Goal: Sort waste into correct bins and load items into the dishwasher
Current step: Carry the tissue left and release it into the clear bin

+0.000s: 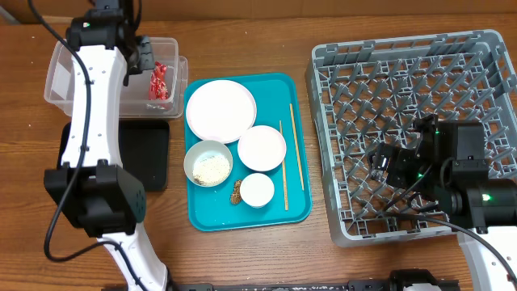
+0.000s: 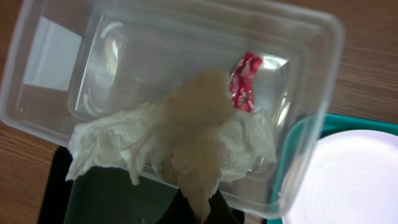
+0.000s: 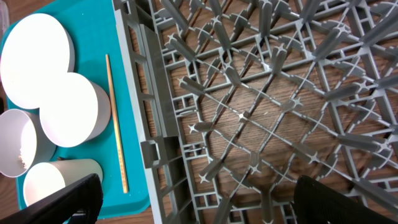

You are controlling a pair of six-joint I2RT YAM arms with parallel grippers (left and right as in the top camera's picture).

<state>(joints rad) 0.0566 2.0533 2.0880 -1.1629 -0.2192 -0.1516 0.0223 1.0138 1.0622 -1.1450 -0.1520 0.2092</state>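
Tissue (image 2: 186,137) fills the left wrist view, pinched in the closed left gripper (image 1: 144,55) above the clear tub (image 2: 56,87); overhead, the arm hides it. Grey rack (image 1: 404,73): right gripper (image 3: 199,202) over the lattice, fingers fully spread, nothing held. Teal tray (image 1: 206,212) carries plate (image 1: 220,109), bowls (image 1: 261,147), chopsticks (image 1: 296,145). Red wrapper (image 2: 245,81) lies in the tub. Wooden table (image 1: 242,259).

A wooden table (image 1: 242,259) carries four things directly. The clear plastic tub (image 1: 55,81) sits at the far left, with the shallow black tray (image 1: 152,153) just beside it on the nearer side. The teal tray (image 1: 218,214) lies in the middle, and the grey dish rack (image 1: 321,137) stands close on its right — wood shows through its lattice floor.
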